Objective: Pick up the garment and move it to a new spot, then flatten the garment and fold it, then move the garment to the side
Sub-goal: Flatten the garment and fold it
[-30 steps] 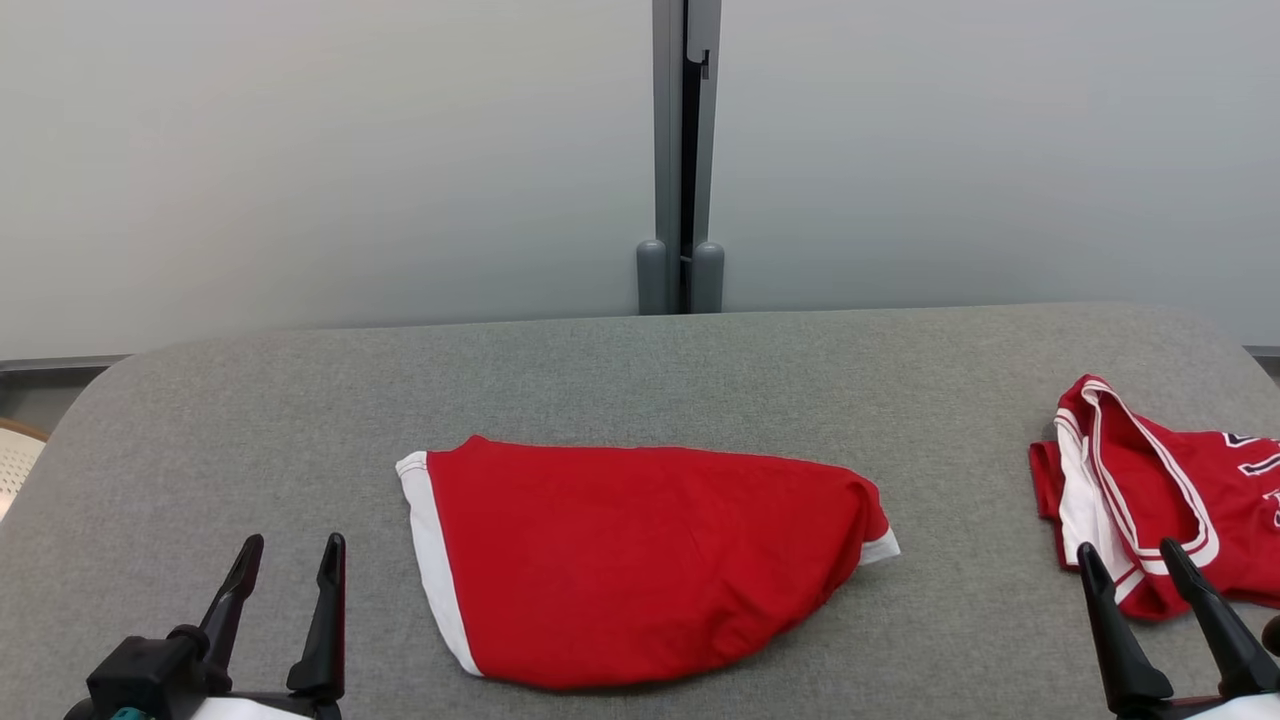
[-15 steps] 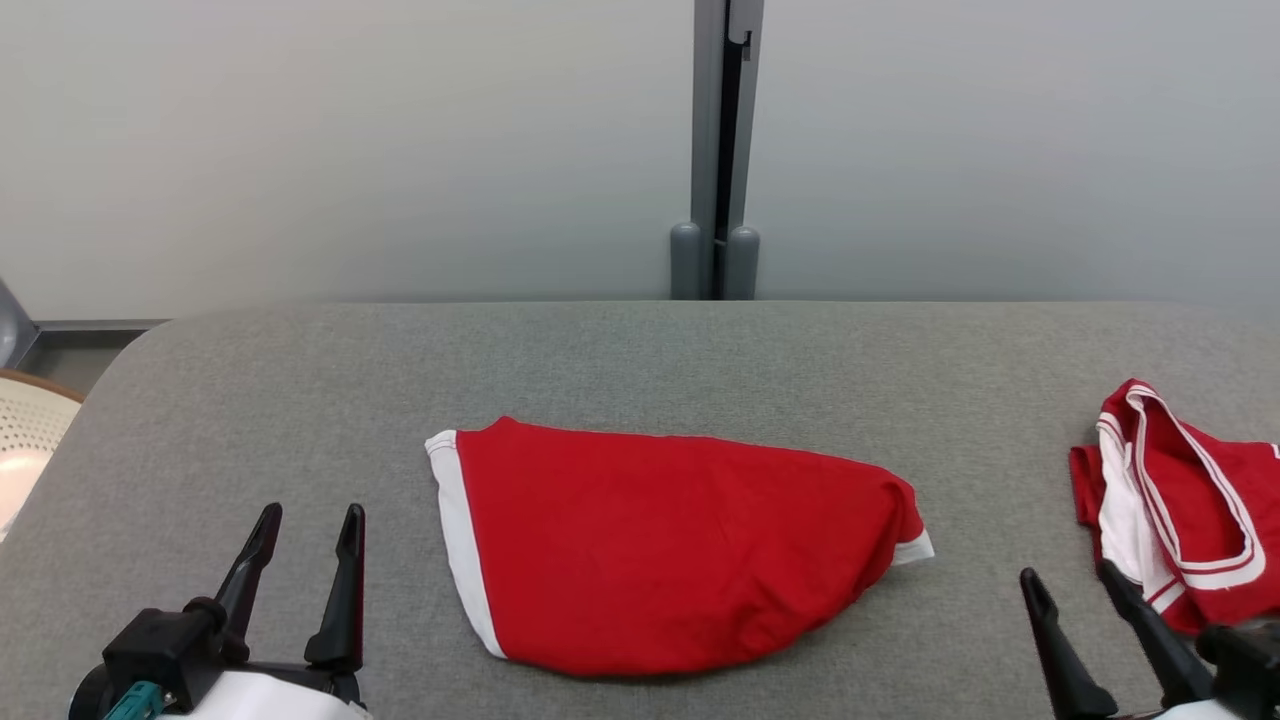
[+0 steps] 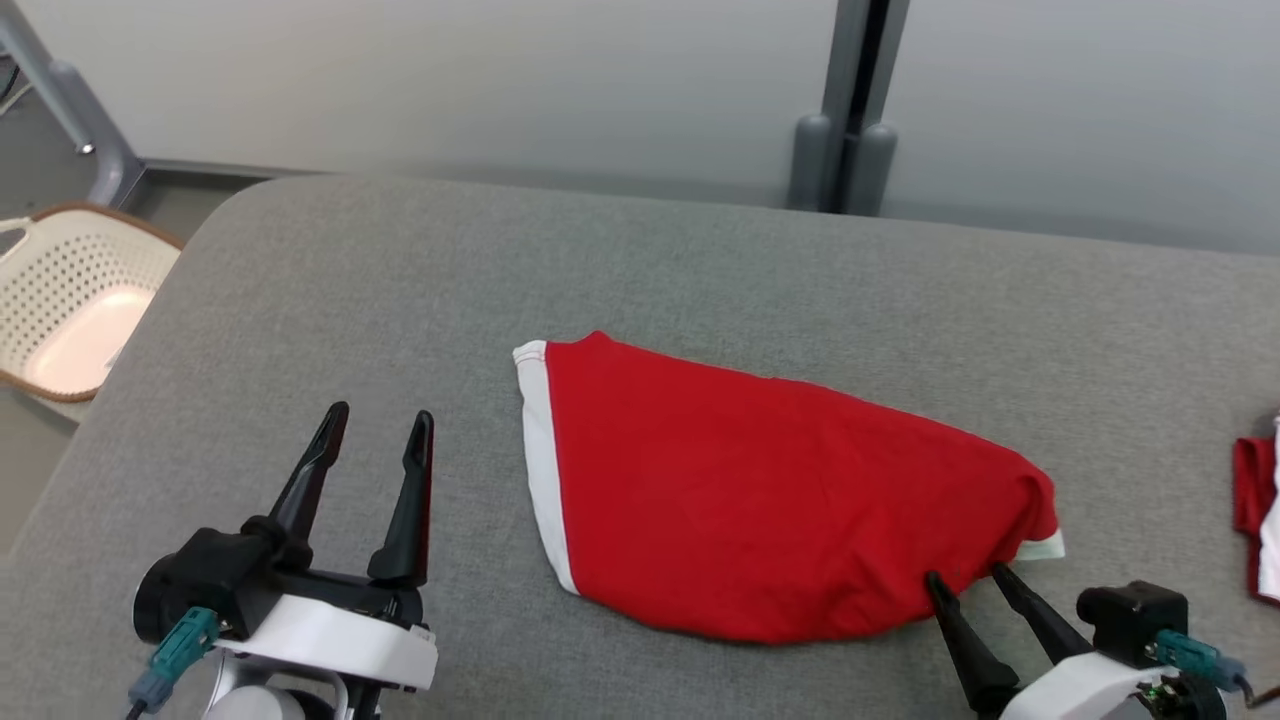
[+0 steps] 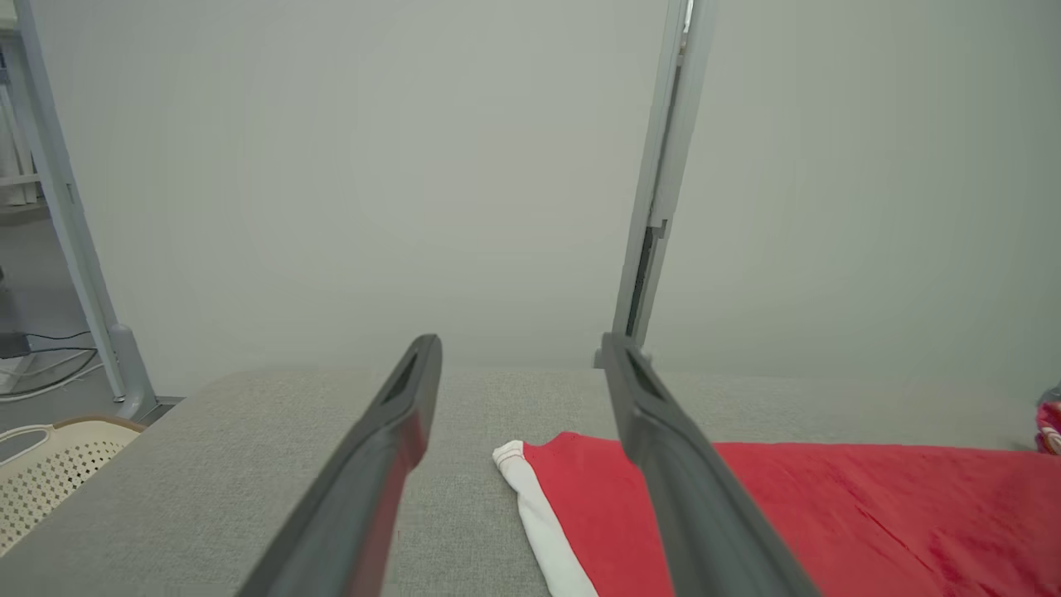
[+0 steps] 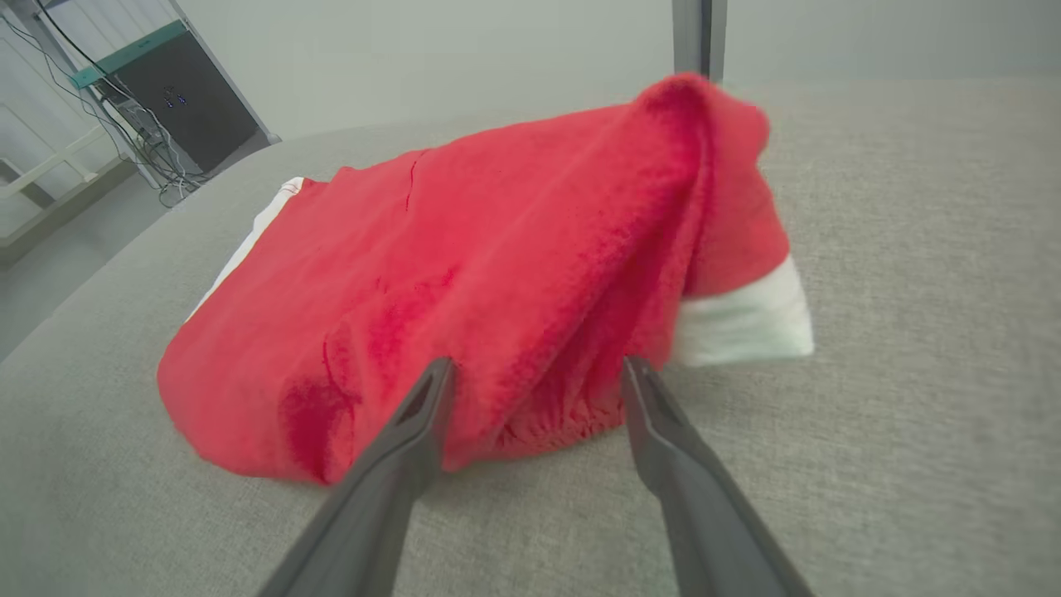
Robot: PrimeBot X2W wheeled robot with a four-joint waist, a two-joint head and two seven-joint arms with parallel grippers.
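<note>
The red garment (image 3: pixel 780 500) with white trim lies folded on the grey worktop (image 3: pixel 700 260), about midway between the left and right edges and closer to the near edge. The right gripper (image 3: pixel 966 574) is at the garment's bunched right end, its jaws spread wide with the tips at the cloth, clamping nothing. The left gripper (image 3: pixel 381 412) hangs over bare worktop near the white-trimmed left end, jaws wide and empty. Another red garment (image 3: pixel 1258 510) lies at the right edge
</note>
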